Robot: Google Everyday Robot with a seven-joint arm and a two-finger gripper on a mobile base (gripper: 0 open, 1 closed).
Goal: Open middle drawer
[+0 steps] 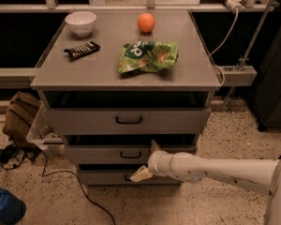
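Note:
The middle drawer (93, 154) is a grey front with a small black bar handle (130, 154), set between the taller top drawer (84, 121) and the low bottom drawer (103, 177). It sits nearly flush with the cabinet. My gripper (144, 160) is on the white arm that comes in from the right. It is open, just right of the middle handle: its upper finger (154, 146) is at the drawer's top edge and its lower finger (139, 174) is over the bottom drawer's front. It holds nothing.
On the cabinet top (103, 74) lie a white bowl (81, 22), an orange (146, 22), a green chip bag (148, 56) and a dark snack bar (82, 50). A brown bag (21, 116), a plastic bin (40, 137), floor cables (61, 175) and a blue object (4, 209) are at the left.

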